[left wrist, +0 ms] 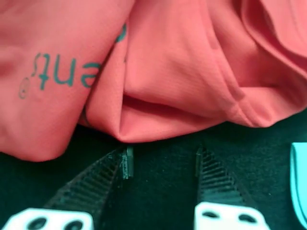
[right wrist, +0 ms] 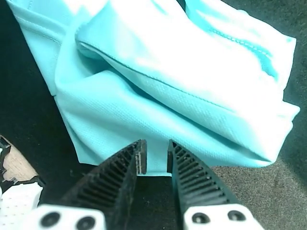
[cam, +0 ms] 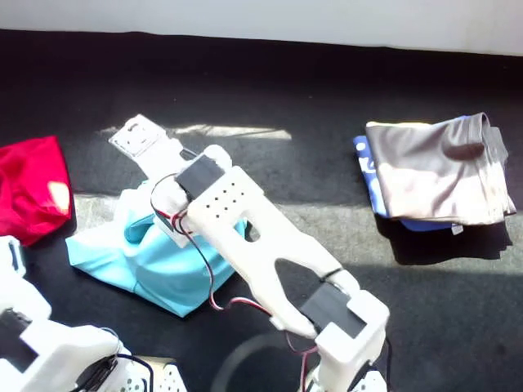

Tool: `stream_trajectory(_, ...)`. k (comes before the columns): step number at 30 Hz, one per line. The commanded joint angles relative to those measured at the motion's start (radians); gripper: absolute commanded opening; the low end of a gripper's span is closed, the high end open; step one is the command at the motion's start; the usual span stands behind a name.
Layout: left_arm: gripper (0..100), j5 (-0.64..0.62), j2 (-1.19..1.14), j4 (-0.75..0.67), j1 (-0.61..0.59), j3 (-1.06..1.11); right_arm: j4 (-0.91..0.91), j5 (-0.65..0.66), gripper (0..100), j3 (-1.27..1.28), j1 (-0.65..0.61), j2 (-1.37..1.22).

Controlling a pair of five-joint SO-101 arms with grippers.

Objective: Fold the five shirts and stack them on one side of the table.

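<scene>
Shirts lie in three places on the black table (cam: 327, 90). In the high view a turquoise shirt (cam: 155, 257) sits loosely bunched left of centre, its longest edge slanting from the left down toward the table's near side, with a paler fold rising at its far end. A red shirt (cam: 31, 189) is crumpled at the left edge, close beside it. At the right side a folded grey shirt (cam: 437, 171) rests on a folded blue shirt (cam: 369, 175), both lying with their long sides across the table. The right arm (cam: 261, 245) stretches from its base at the near edge diagonally up and left, its forearm crossing over the turquoise shirt (right wrist: 182, 81). The right gripper (right wrist: 156, 155) points down at that shirt's hemmed edge, jaws drawn narrow with only a slim gap; whether any cloth is pinched cannot be told. The left arm (cam: 49, 351) is tucked in the near left corner. The left gripper (left wrist: 163, 160) hangs low over bare table, jaws about half open and holding nothing, tips just beside a rounded fold of the red shirt (left wrist: 168, 62).
</scene>
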State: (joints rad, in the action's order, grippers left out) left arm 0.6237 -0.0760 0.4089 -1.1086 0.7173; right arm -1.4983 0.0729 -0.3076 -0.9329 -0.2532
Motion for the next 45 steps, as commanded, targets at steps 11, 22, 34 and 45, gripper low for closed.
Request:
stream_trajectory(11,20,-0.103,-0.407,0.137,-0.097,-0.616,0.013,-0.002,8.4,-0.05,0.288,-0.242)
stream_trajectory(22,20,-0.161,-0.407,0.611,-0.018,-0.846,0.005,-0.002,8.4,-0.048,0.484,-0.099)
stream_trajectory(34,20,-0.069,-0.406,0.6,-0.005,-0.591,-0.09,0.006,8.4,-0.027,0.472,0.162)
stream_trajectory(45,16,-0.023,-0.302,0.526,0.051,-0.32,-0.128,0.006,8.4,-0.027,0.47,0.22)
